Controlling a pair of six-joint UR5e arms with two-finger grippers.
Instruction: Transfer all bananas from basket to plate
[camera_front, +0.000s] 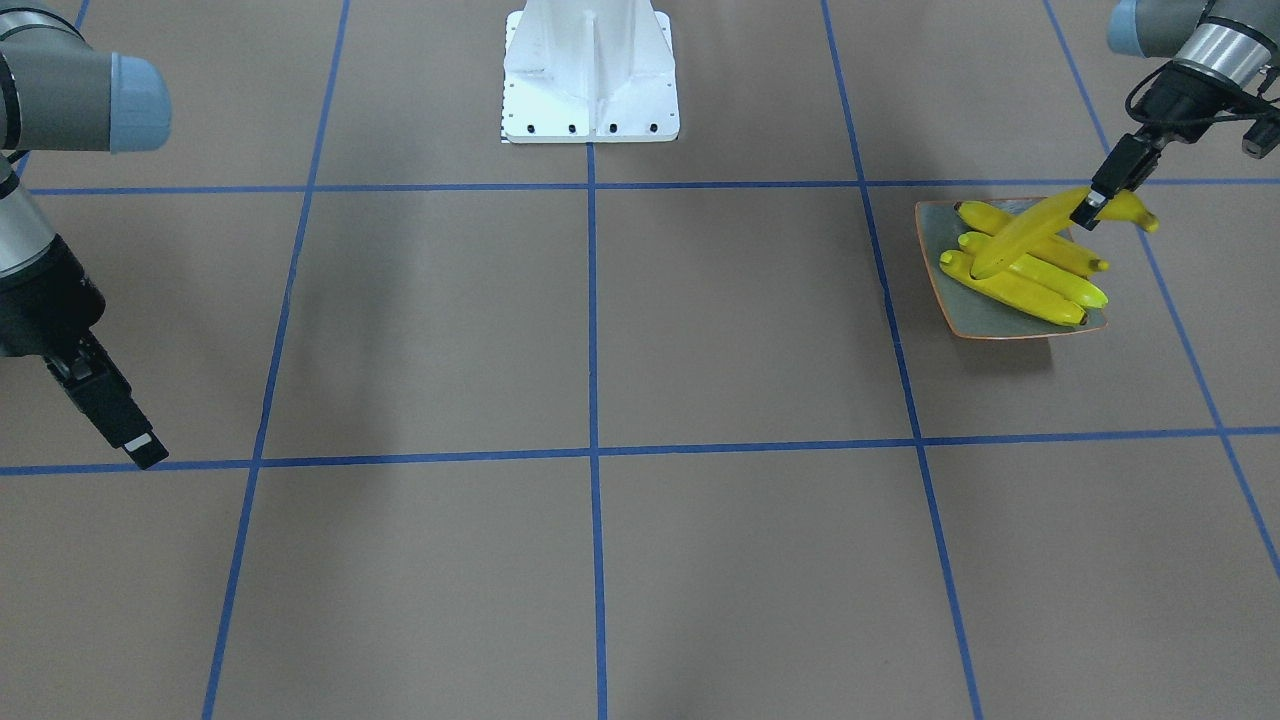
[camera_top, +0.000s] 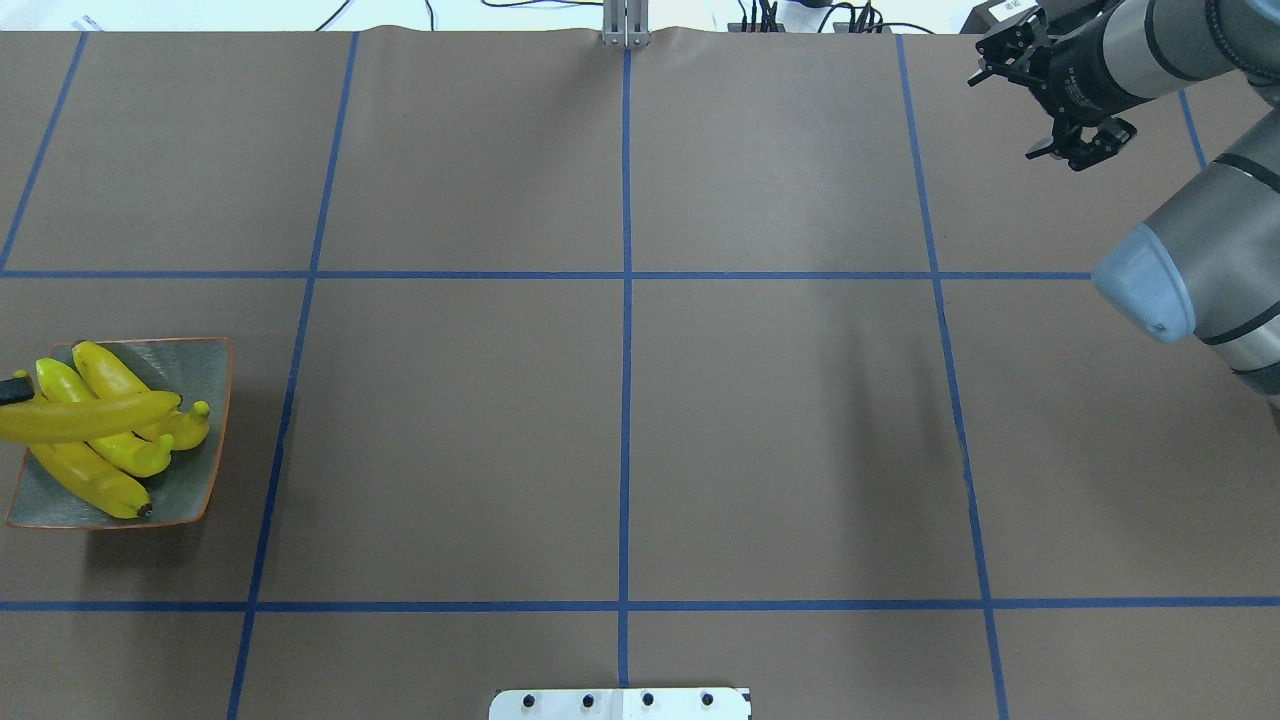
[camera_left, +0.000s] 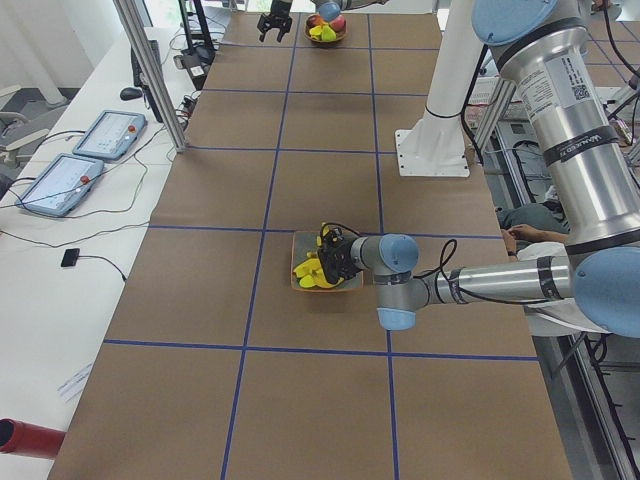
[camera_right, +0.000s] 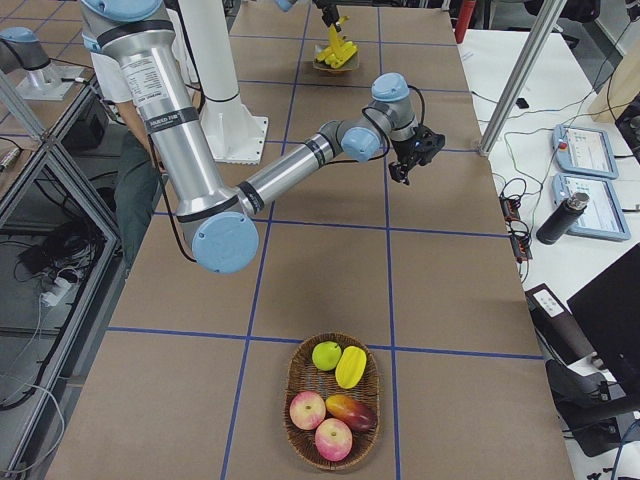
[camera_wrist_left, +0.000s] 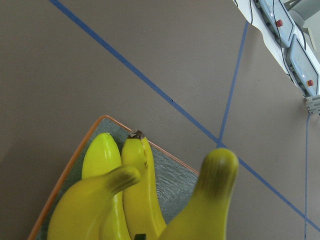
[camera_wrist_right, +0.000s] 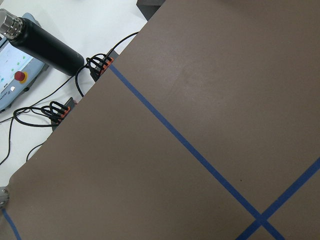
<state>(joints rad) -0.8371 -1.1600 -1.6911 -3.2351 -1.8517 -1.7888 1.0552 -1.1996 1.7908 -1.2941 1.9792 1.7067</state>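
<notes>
Brown-papered and gridded in blue, the table (camera_top: 780, 420) carries little. Seen from overhead, the plate (camera_top: 190, 367) sits at 9 o'clock by the table's edge, with three bananas (camera_top: 95, 475) lying on it. The left gripper (camera_front: 1088, 210) is clamped on the fourth banana (camera_front: 1020, 238), held crosswise over the pile; whether it touches them I cannot tell. The right gripper (camera_top: 1012, 105) hangs at 2 o'clock, jaws apart and holding nothing. The basket (camera_right: 289, 400), in the right-side view, shows only rounder fruit (camera_right: 333, 438), no banana that I can make out. The task looks nearly finished: only letting go of this last banana is left.
</notes>
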